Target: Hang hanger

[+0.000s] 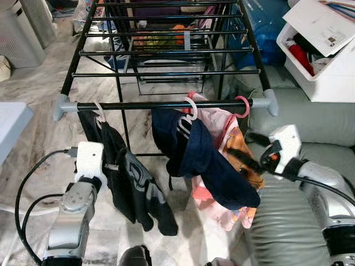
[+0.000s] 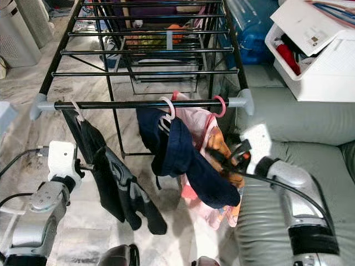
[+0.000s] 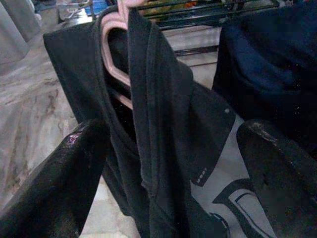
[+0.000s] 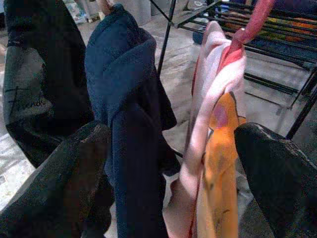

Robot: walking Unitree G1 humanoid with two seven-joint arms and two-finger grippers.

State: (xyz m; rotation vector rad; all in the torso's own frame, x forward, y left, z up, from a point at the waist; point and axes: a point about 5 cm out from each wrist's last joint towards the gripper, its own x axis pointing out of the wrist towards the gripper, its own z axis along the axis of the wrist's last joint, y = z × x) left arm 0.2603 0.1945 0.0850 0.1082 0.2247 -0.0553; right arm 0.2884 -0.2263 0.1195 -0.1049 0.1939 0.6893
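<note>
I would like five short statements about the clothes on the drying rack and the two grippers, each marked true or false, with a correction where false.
1. Three hangers hang on the front rail of the drying rack. True.
2. The black garment hangs nearest the rail's right end. False: it hangs near the left end, on a pale hanger.
3. The navy garment hangs between the black garment and the pink garment. True.
4. The right gripper is shut on the rail. False: its fingers are open, beside the pink garment and below the rail.
5. The left gripper is open, with the black garment between its fingers. True.
</note>
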